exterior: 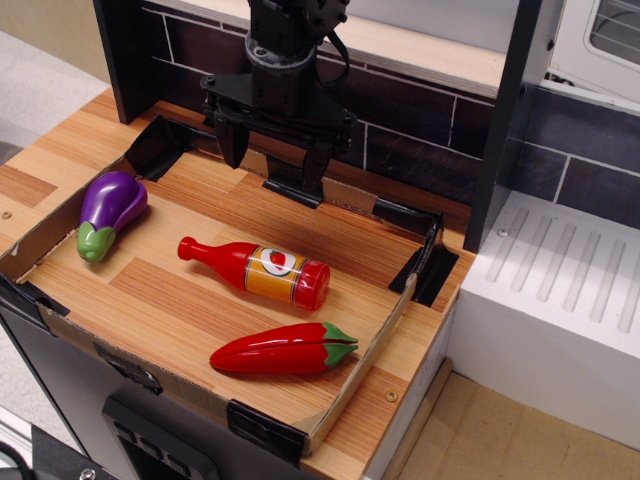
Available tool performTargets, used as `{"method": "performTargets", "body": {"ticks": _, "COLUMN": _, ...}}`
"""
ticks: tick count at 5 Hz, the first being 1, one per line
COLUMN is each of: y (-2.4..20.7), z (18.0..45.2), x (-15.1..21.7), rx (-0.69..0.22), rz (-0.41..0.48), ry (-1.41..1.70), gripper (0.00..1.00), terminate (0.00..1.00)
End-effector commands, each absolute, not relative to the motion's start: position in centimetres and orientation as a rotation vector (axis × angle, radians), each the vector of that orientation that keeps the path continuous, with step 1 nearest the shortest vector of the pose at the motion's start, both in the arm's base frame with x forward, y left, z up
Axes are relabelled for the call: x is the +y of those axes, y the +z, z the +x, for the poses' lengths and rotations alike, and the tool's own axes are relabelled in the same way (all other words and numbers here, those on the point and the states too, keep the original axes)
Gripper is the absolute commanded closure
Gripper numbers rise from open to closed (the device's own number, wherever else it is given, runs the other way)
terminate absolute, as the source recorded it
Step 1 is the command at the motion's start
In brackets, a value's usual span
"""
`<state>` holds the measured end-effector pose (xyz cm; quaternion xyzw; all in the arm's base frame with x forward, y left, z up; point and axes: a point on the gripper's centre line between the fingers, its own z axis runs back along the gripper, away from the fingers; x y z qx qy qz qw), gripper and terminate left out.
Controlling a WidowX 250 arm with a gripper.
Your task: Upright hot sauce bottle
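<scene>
A toy kitchen set up as a robot test bench: a wooden table [150,300] edged with low cardboard walls [360,365] taped in black, a dark brick-pattern backsplash [420,140], a white ribbed drainboard [570,290], and plastic play food, among them an eggplant [110,212] and a chili pepper [285,349].

Black arm [285,40], cables, two black fingers [232,140].

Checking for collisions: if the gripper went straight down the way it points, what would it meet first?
Probably the bare wooden tray floor behind the bottle; the open gripper seems set back from it, though depth is unclear.
</scene>
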<state>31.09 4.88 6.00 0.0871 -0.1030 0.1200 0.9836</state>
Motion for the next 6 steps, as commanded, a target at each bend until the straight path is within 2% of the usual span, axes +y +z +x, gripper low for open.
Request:
{"method": "performTargets", "body": {"ticks": 1, "y": 6.0, "z": 31.1, "x": 4.9, "rx": -0.207, "rz": 0.175, "ry": 0.241, "gripper": 0.00, "terminate": 0.00}}
{"method": "performTargets", "body": {"ticks": 3, "y": 8.1, "z": 28.7, "x": 6.5, "rx": -0.218, "rz": 0.100, "ry": 0.624, "gripper": 0.00, "terminate": 0.00}}
{"method": "performTargets", "body": {"ticks": 4, "y": 8.5, "z": 26.5, "x": 8.3, "rx": -0.226, "rz": 0.050, "ry": 0.881, "gripper": 0.00, "terminate": 0.00}}
{"method": "performTargets", "body": {"ticks": 5, "y": 7.8, "z": 25.4, "x": 9.0, "rx": -0.148, "rz": 0.041, "ry": 1.135, "gripper": 0.00, "terminate": 0.00}}
{"method": "performTargets", "body": {"ticks": 6, "y": 6.7, "z": 24.9, "x": 8.9, "rx": -0.164, "rz": -0.034, "ry": 1.389, "gripper": 0.00, "terminate": 0.00}}
